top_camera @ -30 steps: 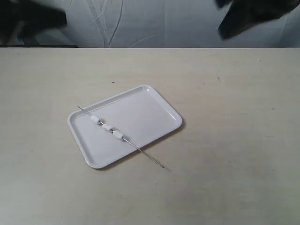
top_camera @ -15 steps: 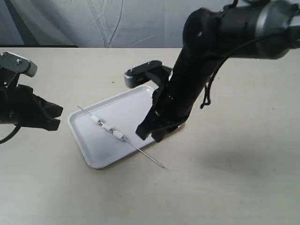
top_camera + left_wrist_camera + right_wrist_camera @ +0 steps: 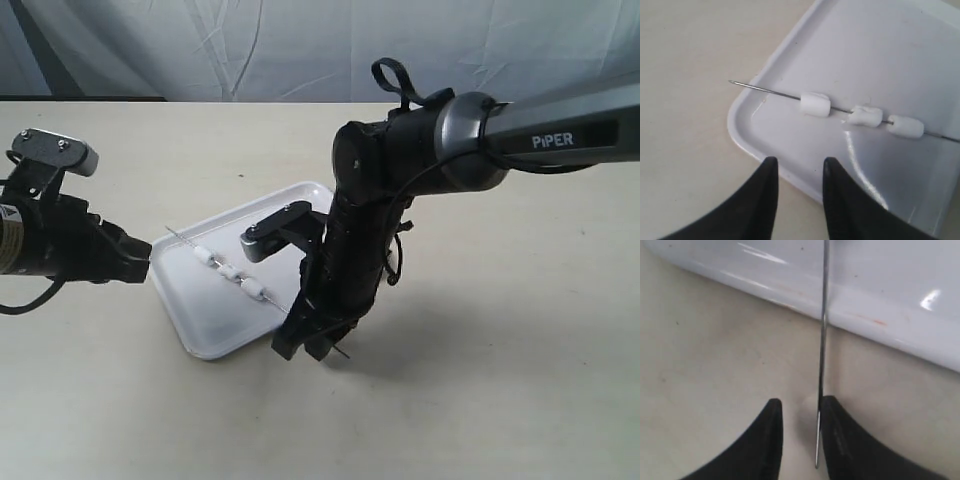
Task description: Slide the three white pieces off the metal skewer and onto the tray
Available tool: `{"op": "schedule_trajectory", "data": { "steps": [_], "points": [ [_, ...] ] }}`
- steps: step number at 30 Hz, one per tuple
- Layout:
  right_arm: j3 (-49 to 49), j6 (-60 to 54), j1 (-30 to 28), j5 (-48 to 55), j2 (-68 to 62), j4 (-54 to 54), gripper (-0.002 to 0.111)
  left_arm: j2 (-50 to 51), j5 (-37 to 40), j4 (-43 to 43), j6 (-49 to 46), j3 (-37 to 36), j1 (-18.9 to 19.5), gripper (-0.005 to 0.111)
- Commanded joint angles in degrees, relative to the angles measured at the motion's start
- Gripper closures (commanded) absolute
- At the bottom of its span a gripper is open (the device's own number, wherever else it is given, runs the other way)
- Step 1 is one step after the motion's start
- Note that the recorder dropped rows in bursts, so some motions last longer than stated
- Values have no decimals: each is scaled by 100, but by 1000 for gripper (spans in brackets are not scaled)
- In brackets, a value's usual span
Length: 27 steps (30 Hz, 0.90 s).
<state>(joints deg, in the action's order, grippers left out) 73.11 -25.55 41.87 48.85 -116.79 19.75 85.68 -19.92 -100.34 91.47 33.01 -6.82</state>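
poking between right jaws, metal skewer (image 3: 823,340)

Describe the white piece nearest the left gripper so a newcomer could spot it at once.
Find the flat rectangular white plastic tray on the beige table; a thin silver metal skewer crosses it, threaded through three small white cylinders. The one meant is the end cylinder nearest the left gripper, next to the pointed tip overhanging the tray's rim; the other two sit farther along.
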Motion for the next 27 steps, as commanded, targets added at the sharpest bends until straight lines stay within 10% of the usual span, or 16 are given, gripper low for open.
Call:
{"op": "schedule_trajectory", "data": {
  "steps": [1,22,27],
  "points": [
    [-22,75,40,-248,-10,-62,77,6,-212,39,697,98,-18,76],
    [-22,477,40,-223,-207,-232,76,6,-610,138,1796,274,-18,76],
    [-22,672,40,-190,-207,-232,100,6,-727,192,1822,285,-18,76]
  ]
}}
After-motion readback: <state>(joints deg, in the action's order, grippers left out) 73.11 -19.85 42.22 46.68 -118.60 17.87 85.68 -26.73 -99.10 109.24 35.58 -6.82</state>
